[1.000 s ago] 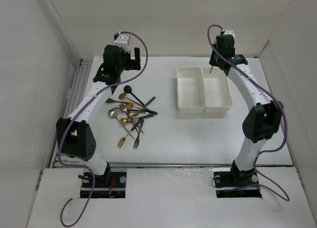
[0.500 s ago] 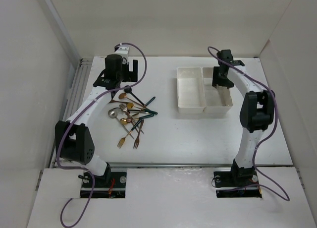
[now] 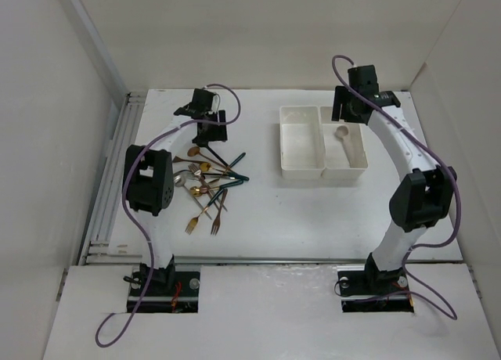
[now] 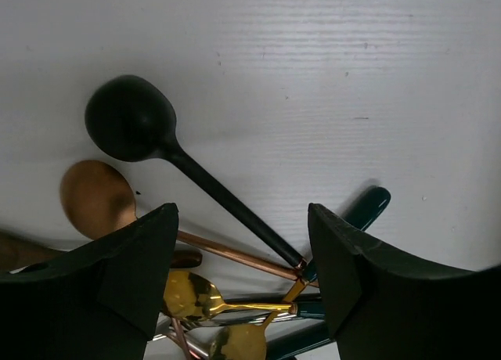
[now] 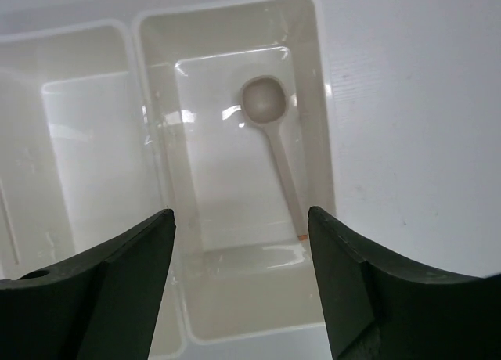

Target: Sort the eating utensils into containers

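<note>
Fingers (image 5: 133,282) of the right gripper (image 5: 241,215) stand wide and empty above the right bin (image 5: 324,102) near the table's (image 3: 266,211) far edge. The cream spoon (image 5: 274,141) lies inside, under their gap. The left gripper (image 4: 243,211) gapes over the black spoon (image 4: 129,121).

Two white bins stand side by side and share one wall. In the bin on the right side of the view (image 5: 211,188) lies one cream spoon (image 5: 274,141), flat on the bottom. Its bowl points to the far end and its handle runs toward the near right corner. The other bin (image 5: 78,164) shows only its bare bottom. The two dark fingers of the right gripper (image 5: 240,215) stand wide apart above the bins, holding nothing. A white table (image 5: 415,141) lies beside them.
</note>
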`<state>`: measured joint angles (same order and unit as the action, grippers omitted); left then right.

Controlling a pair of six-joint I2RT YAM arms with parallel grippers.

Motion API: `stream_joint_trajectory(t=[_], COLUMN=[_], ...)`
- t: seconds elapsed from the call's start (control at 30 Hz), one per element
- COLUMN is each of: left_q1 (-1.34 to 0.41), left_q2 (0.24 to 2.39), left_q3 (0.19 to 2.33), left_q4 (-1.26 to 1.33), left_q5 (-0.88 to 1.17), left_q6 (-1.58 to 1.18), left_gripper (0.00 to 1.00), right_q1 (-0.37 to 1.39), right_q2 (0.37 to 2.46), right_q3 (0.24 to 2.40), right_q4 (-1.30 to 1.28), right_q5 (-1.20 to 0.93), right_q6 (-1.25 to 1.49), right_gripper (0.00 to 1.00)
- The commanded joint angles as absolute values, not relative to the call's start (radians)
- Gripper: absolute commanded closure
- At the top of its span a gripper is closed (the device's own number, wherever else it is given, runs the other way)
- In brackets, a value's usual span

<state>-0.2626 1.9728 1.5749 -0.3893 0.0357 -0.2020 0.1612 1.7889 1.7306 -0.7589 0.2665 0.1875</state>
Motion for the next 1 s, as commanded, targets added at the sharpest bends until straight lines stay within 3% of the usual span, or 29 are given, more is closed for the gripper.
stream_joint_trajectory(t=[0.0, 0.1, 0.23, 0.4, 0.73, 0.97], left_q1=[-0.287, -0.287, -0.287, -0.247, -0.225, -0.175], left_q2=[1.962, 2.022, 2.045, 2.134, 2.210, 2.220], left_q3=[1.652, 1.713, 1.736, 1.779, 1.792, 1.770], left_q4=[-0.448, -0.457, -0.476, -0.476, -0.485, -0.485], left_q5=[0.031, -0.076, -0.233, -0.264, -0.209, -0.101], left_q6=[-0.291, -0.327, -0.339, -0.348, -0.347, -0.358], left_gripper=[0.36, 0.34, 0.20, 0.18, 0.20, 0.39], right_q1=[0.206, 0.206, 0.215, 0.215, 0.215, 0.215], right_q2=[1.752, 1.752, 1.733, 1.712, 1.712, 1.684], right_q3=[1.683, 1.661, 1.637, 1.626, 1.654, 1.654], right_q4=[-0.704, -0.713, -0.723, -0.704, -0.704, -0.704], right_q5=[0.267, 0.276, 0.298, 0.308, 0.299, 0.308], right_q6=[0.204, 0.204, 0.204, 0.186, 0.186, 0.225], right_gripper=[0.26, 0.26, 0.26, 0.26, 0.26, 0.26])
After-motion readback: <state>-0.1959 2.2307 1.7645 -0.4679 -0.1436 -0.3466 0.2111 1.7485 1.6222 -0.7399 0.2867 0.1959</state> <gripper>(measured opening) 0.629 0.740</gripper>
